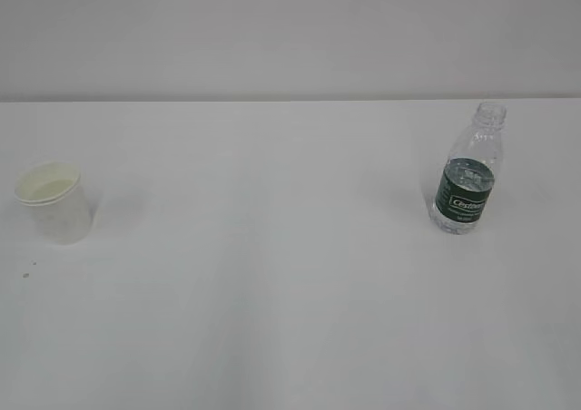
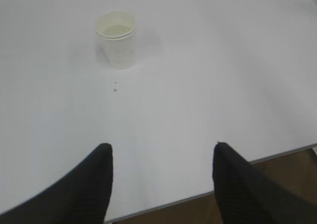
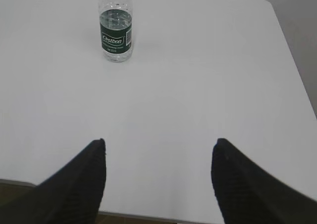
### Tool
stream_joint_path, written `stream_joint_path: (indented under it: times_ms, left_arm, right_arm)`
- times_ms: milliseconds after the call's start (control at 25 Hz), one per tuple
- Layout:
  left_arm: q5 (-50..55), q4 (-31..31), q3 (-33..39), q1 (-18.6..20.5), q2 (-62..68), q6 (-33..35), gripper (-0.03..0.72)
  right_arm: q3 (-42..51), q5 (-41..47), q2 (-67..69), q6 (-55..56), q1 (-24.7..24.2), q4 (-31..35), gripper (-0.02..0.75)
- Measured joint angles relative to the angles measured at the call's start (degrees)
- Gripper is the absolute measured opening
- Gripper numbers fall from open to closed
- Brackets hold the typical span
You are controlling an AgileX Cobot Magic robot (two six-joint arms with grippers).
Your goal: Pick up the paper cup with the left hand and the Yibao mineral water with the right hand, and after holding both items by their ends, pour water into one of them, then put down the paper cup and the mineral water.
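Observation:
The paper cup (image 1: pixel 54 201) stands upright at the left of the white table; in the left wrist view it (image 2: pixel 116 39) sits far ahead, with some liquid inside. The Yibao mineral water (image 1: pixel 467 174) stands upright at the right, uncapped, partly filled; in the right wrist view it (image 3: pixel 116 28) is far ahead and to the left. My left gripper (image 2: pixel 161 149) is open and empty above the table's near edge. My right gripper (image 3: pixel 159 144) is open and empty above the near edge too. Neither gripper shows in the exterior view.
Two tiny droplets (image 2: pixel 115 87) lie on the table just in front of the cup. The table's near edge (image 2: pixel 198 196) runs under the left gripper, and its right edge (image 3: pixel 292 60) shows in the right wrist view. A plain wall (image 1: pixel 290 29) stands behind.

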Motion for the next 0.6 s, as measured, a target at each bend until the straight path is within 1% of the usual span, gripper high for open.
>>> stream_joint_path:
  times_ms: [280, 520, 600]
  left_arm:
    - [0.0, 0.0, 0.0, 0.0, 0.0, 0.0, 0.454]
    - [0.0, 0.0, 0.0, 0.0, 0.0, 0.0, 0.533]
    - [0.0, 0.0, 0.0, 0.0, 0.0, 0.0, 0.544]
  right_arm:
    - [0.0, 0.0, 0.0, 0.0, 0.0, 0.0, 0.504]
    - [0.0, 0.0, 0.0, 0.0, 0.0, 0.0, 0.528]
    - [0.0, 0.0, 0.0, 0.0, 0.0, 0.0, 0.533]
